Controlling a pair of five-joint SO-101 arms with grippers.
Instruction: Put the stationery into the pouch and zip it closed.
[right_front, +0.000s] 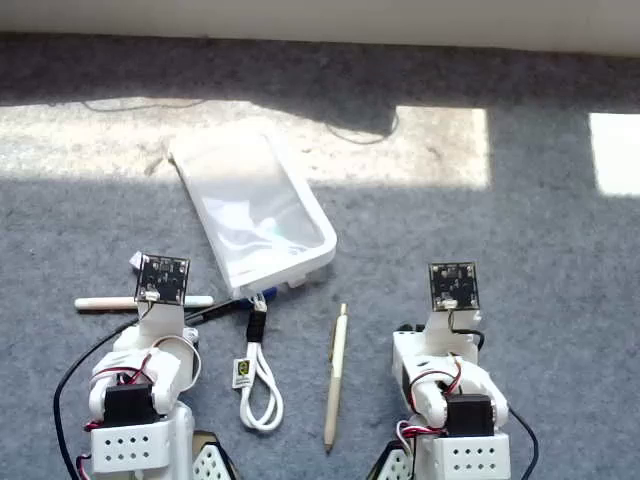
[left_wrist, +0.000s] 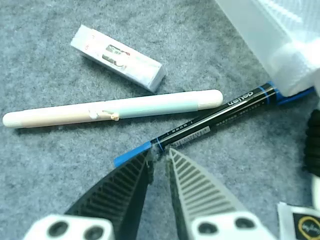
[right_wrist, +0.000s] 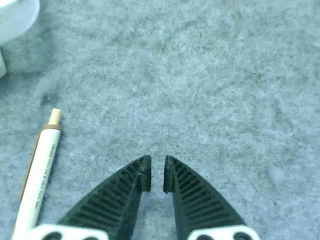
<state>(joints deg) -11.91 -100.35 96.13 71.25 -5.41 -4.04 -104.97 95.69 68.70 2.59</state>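
Note:
The translucent white pouch (right_front: 250, 205) lies flat on the grey carpet, ahead of and between the two arms. My left gripper (left_wrist: 160, 155) is shut with a thin slit between its tips, which hover just at a black pen with blue ends (left_wrist: 210, 125); it holds nothing. Beyond that pen lie a long pale pink and light blue pen (left_wrist: 112, 108) and a small white eraser (left_wrist: 117, 58). My right gripper (right_wrist: 154, 172) is shut over bare carpet. A beige pen (right_wrist: 37, 175) lies beside it, also visible in the high view (right_front: 336, 375) between the arms.
A white looped cable with a black plug (right_front: 255, 380) and a tag lies between the arms near the pouch's corner (left_wrist: 280, 40). A thin cord trails on the carpet behind the pouch. Sunlit patches cross the far carpet.

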